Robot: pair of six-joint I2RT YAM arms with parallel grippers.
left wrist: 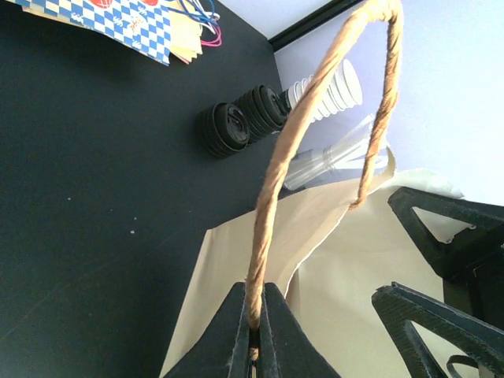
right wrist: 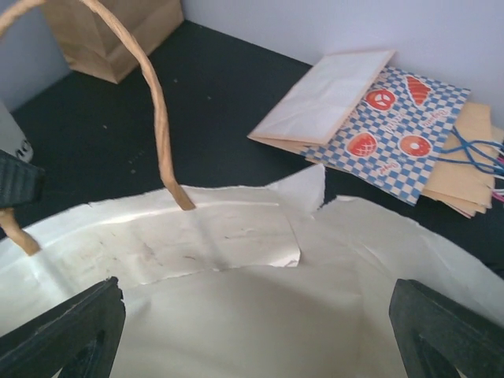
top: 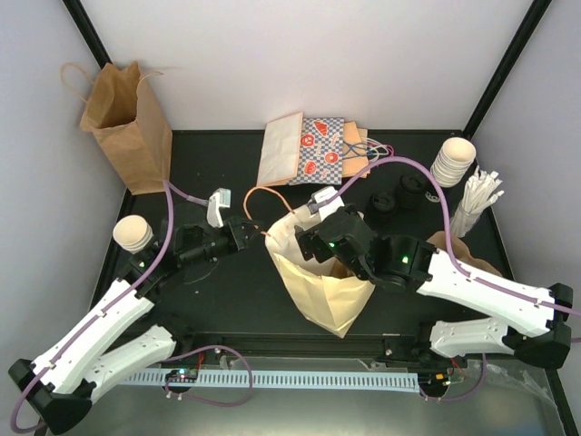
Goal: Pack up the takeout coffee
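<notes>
The takeout coffee cups are a white stack (top: 454,162) at the back right, also in the left wrist view as cups (left wrist: 335,90), plus a second stack (top: 134,233) beside the left arm. A cream paper bag (top: 318,282) stands mid-table with its mouth facing up. My left gripper (top: 257,227) (left wrist: 256,303) is shut on the bag's twine handle (left wrist: 276,181), holding it up. My right gripper (top: 313,241) (right wrist: 256,315) stands wide open at the bag's mouth. Its fingers (right wrist: 71,331) hold nothing; only the bag's cream lining (right wrist: 236,307) shows between them.
A brown paper bag (top: 127,127) stands upright at the back left. Flat patterned bags (top: 309,150) lie at the back centre. Black lids (top: 399,195) and a bundle of white sticks (top: 477,200) sit near the cup stack at the right.
</notes>
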